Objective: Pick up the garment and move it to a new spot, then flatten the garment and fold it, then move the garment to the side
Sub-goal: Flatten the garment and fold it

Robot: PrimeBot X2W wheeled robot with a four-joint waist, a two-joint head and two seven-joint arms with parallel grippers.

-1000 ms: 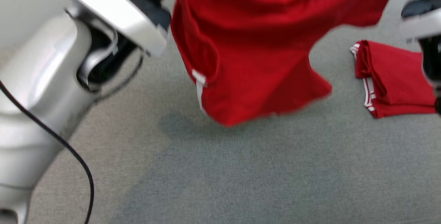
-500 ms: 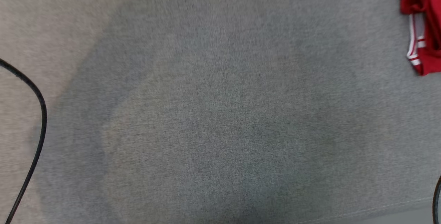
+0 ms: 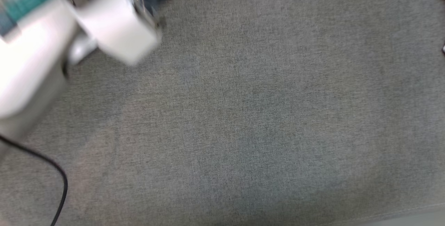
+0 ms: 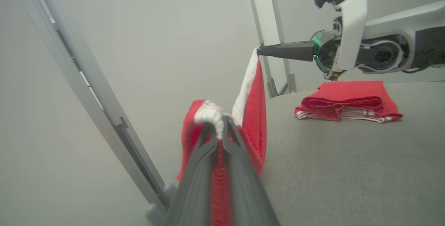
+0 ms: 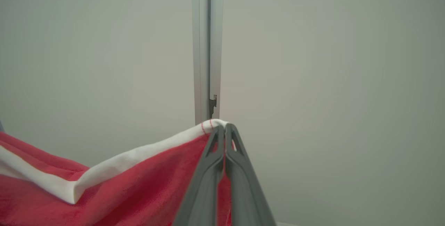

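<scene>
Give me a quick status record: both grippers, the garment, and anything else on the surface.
left gripper: shut on the bunched white-trimmed edge of the garment
right gripper: shut on the garment's white hem corner
garment: red, held up, stretched between both grippers
folded garment: red with white stripes, lying on the grey surface, apart from the held one
stage: carrying; not yet laid flat

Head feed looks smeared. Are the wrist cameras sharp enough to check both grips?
Head view: motion-blurred in part, the pale arm smeared. Left wrist view: sharp; left end effector shut on the red garment. Right wrist view: sharp, evenly lit; right end effector pinching its white hem.
</scene>
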